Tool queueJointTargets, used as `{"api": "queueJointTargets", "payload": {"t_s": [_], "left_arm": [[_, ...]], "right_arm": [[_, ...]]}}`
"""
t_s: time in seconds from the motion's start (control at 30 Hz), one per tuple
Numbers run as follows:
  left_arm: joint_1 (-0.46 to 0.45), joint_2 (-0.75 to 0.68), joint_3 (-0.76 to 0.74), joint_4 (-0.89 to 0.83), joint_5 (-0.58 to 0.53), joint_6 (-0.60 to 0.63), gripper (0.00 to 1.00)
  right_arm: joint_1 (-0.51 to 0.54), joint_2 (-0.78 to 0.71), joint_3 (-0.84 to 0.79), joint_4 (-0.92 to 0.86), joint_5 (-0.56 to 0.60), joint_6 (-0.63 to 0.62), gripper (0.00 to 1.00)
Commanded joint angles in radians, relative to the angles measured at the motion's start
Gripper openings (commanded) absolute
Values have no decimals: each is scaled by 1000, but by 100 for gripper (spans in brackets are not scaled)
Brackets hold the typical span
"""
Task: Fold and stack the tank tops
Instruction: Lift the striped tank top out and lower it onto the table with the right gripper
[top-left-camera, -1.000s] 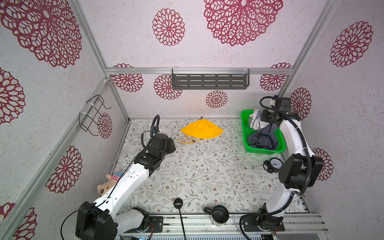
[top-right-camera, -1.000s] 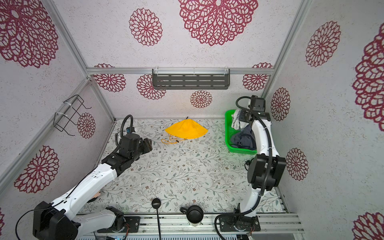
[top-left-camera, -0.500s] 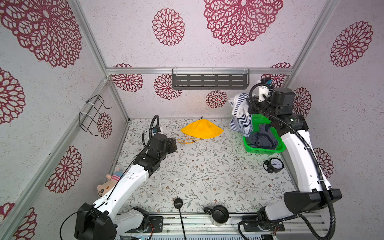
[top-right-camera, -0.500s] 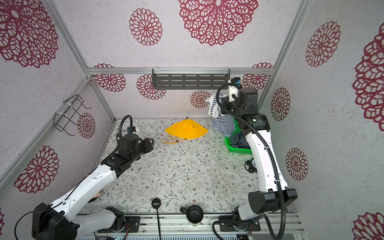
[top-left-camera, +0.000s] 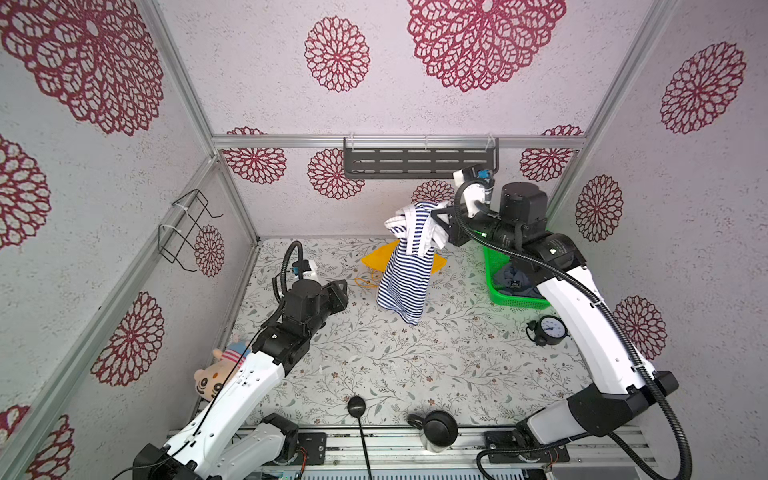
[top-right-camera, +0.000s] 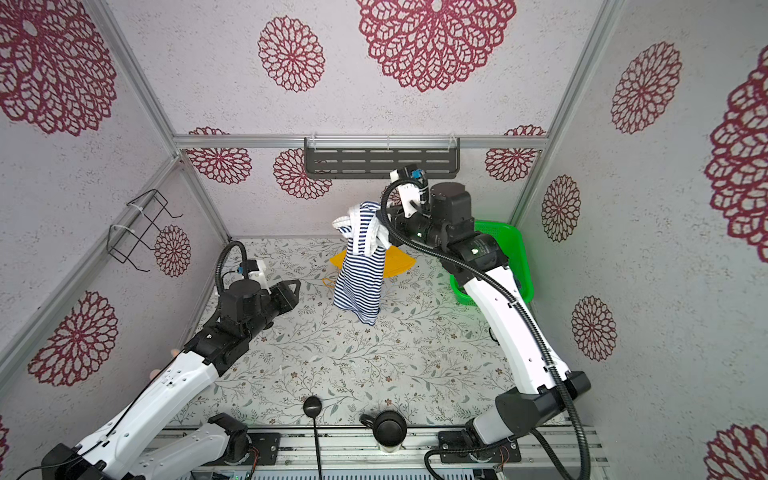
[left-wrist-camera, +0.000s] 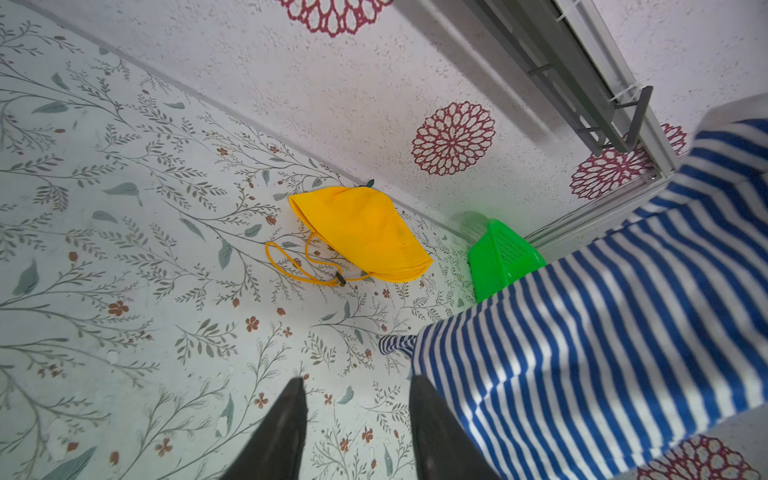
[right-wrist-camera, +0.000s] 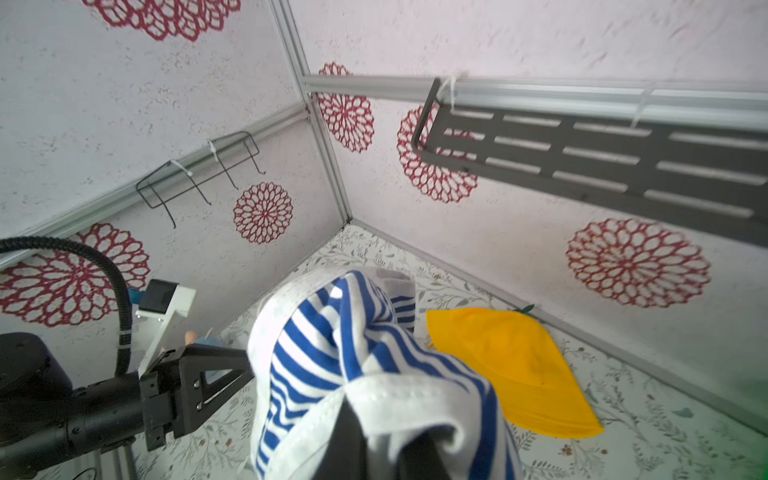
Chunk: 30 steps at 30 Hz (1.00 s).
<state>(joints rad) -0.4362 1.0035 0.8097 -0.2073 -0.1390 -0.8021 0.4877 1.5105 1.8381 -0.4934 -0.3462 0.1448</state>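
Cannot make out right gripper (right-wrist-camera: 376, 440) tips, buried in top (right-wrist-camera: 332, 345); see only part of hat (top-left-camera: 374, 257) behind it, basket (top-left-camera: 494, 259) behind arm (top-left-camera: 575, 301).

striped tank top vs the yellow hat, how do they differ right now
The striped tank top hangs lengthwise, pinched at its top by the right gripper; the yellow hat lies flat on the table, untouched. The tank top is navy-and-white striped; the hat is plain yellow with a cord. Both are soft cloth.

Textured walls (top-left-camera: 257, 83), crimson rosettes (top-left-camera: 336, 54), leafy-print floor (top-left-camera: 395, 357), grey slotted shelf (top-left-camera: 419, 162), wire rack (top-left-camera: 187, 228)
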Motion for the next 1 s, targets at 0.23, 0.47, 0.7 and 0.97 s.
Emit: {"api": "queueJointTargets", "payload": {"t_s": [0.23,0.47,0.7,0.97], "left_arm": [[-2,35,-79,-21,13,-98,32],[-22,169,-67,87,74,-155,30],[-67,261,-47,131,89,-226,38],[-141,257,-63,83,97,-329,56]], "right_arm": [[62,118,-306,64,43,131,0],[115,208,-394,141,55,166,10],[102,229,-371,155,35,179,73],[-89,139,-391,33,92,176,83]]}}
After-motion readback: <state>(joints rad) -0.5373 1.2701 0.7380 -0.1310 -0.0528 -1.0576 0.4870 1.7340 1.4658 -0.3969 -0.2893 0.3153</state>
